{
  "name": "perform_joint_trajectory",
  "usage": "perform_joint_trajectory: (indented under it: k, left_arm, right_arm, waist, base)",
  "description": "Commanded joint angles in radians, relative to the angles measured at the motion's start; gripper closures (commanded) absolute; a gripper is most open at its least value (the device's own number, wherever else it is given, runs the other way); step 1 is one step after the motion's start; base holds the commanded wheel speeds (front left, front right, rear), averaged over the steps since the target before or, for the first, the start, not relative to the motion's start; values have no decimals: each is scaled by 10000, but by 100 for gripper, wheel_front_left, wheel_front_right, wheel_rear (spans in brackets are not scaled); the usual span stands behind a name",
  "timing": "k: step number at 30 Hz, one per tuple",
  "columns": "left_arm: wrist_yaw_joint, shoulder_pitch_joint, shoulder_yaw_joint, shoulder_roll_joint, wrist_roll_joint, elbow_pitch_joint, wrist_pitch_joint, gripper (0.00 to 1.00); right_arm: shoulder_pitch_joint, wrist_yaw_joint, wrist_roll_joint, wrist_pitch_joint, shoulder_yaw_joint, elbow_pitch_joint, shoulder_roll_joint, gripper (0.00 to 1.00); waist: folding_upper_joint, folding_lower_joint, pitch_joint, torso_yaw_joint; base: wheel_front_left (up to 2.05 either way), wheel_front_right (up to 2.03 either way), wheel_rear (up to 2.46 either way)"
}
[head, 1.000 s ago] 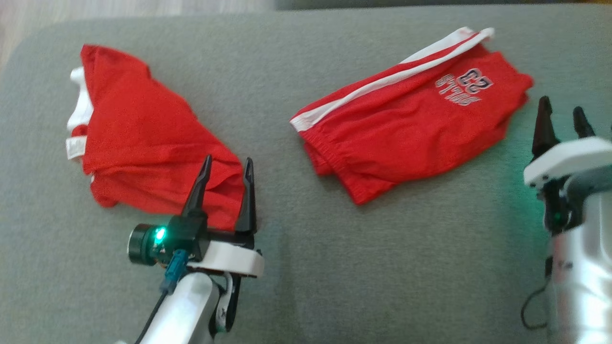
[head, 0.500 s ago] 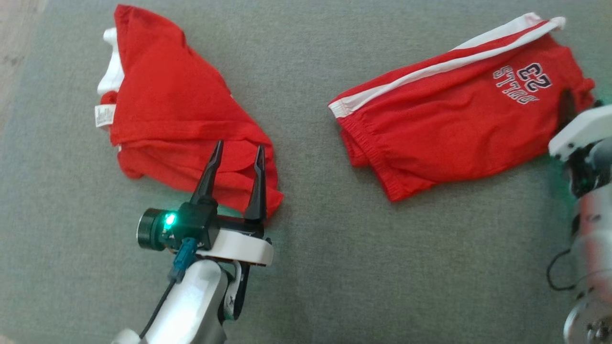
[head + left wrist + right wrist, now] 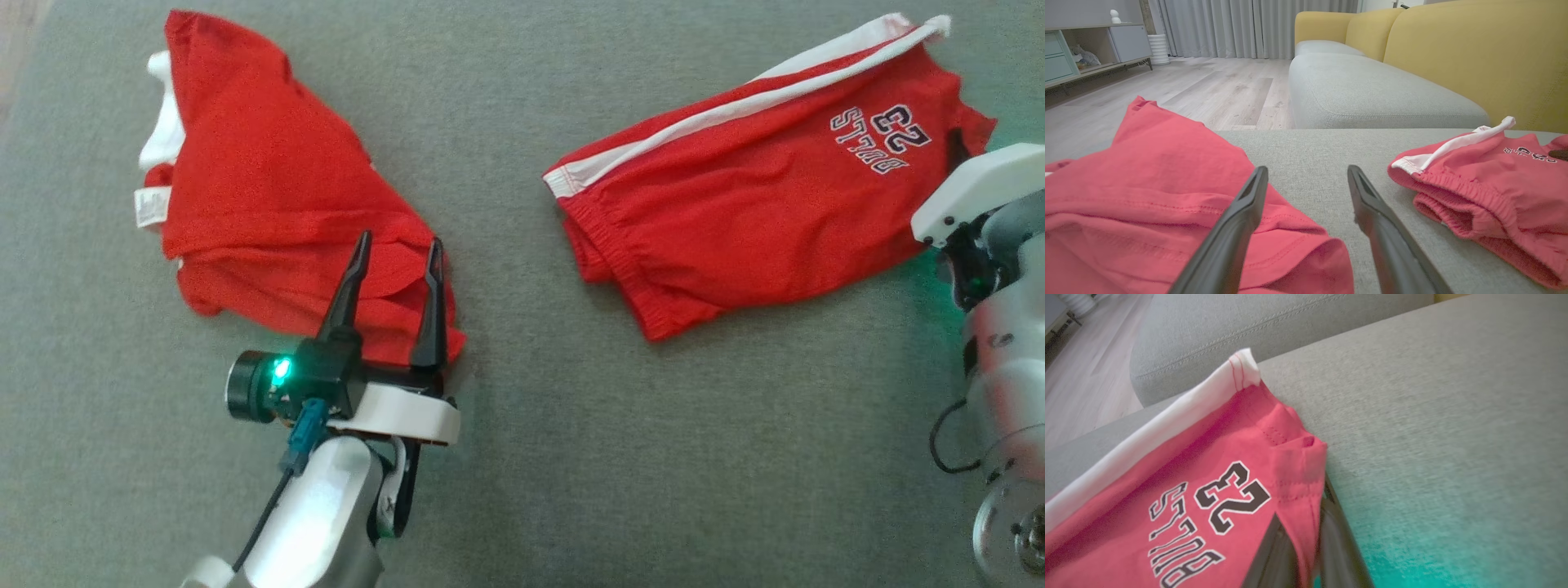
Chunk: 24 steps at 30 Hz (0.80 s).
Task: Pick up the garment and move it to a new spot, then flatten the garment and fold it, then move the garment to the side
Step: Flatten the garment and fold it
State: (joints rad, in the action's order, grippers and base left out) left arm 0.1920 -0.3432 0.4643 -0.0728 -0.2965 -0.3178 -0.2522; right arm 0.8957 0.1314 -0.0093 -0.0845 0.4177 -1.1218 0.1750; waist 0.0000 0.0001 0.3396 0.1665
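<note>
Red shorts (image 3: 735, 220), white side stripe, dark 23 print; folded flat, right

I can read two things, both on the red shorts (image 3: 735, 212) near the far right corner of the grey cushion (image 3: 522, 457) — the number 23 (image 3: 1231, 496) and, right beside it, the word BULLS (image 3: 1180, 547), in dark letters with white edges. The small white tag (image 3: 151, 207) on the red shirt (image 3: 269, 188) is too tiny for me to read.

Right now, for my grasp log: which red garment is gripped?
The white-striped red shorts printed 23, pinched at a corner by the right gripper; the plain red shirt isn't.
</note>
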Motion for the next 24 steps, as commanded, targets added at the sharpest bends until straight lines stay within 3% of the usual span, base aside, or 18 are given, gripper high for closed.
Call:
perform_joint_trajectory:
  k: [1,10,16,24]
  left_arm:
    - [-29,-207,-395,-49,109,258,-95,0]
    - [-104,75,-575,44,155,143,-95,0]
    - [-162,234,-656,76,188,32,-95,0]
    - [-279,443,-704,74,301,-125,-95,0]
  right_arm:
    - [164,-7,141,148,-228,218,105,100]
    - [-1096,-7,2130,357,-1131,1048,974,100]
    - [-2200,-7,2927,402,-731,1564,1632,100]
    - [-2678,-7,3280,734,-581,2143,1317,100]
  waist:
    - [0,-1,-144,-149]
    - [0,-1,-761,-760]
    - [0,-1,-1127,-866]
    - [0,-1,-1348,-801]
  base:
    - [0,0,0]
    - [0,0,0]
    - [0,0,0]
    - [0,0,0]
